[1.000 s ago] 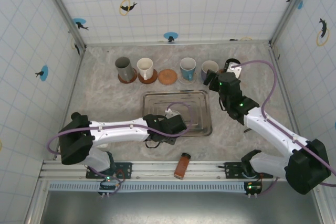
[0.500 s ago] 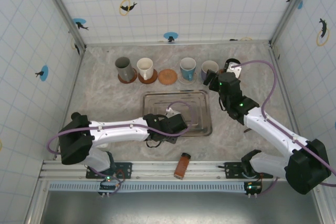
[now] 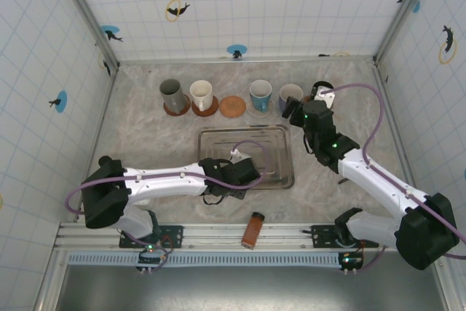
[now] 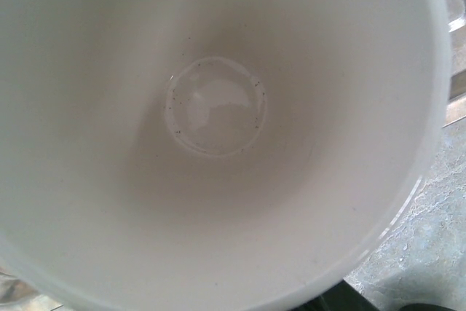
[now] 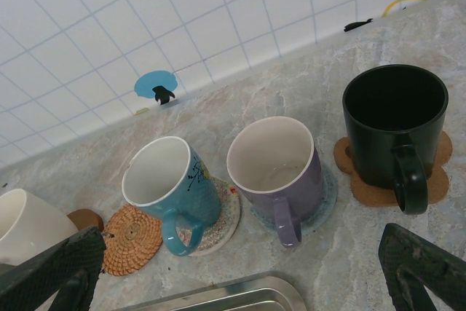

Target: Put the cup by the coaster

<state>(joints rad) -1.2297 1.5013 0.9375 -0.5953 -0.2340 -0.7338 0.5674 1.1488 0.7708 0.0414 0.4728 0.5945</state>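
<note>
The inside of a white cup [image 4: 218,143] sits close up in the left wrist view, with its round bottom in plain sight. My left gripper [image 3: 242,173] hangs over the front of the steel tray [image 3: 218,140] with the cup mostly hidden under it. Its fingers are hidden, so its state is unclear. The bare woven orange coaster [image 3: 233,106] lies in the back row, and it is at the lower left as the coaster [image 5: 131,238] in the right wrist view. My right gripper [image 5: 240,282] stands open in front of the row, holding nothing.
Several mugs stand on their own coasters in the back row: grey [image 3: 172,95], white [image 3: 202,95], blue [image 5: 169,183], purple [image 5: 277,165], black [image 5: 395,125]. A small orange-brown object [image 3: 253,229] lies at the near rail. Tiled walls close in on three sides.
</note>
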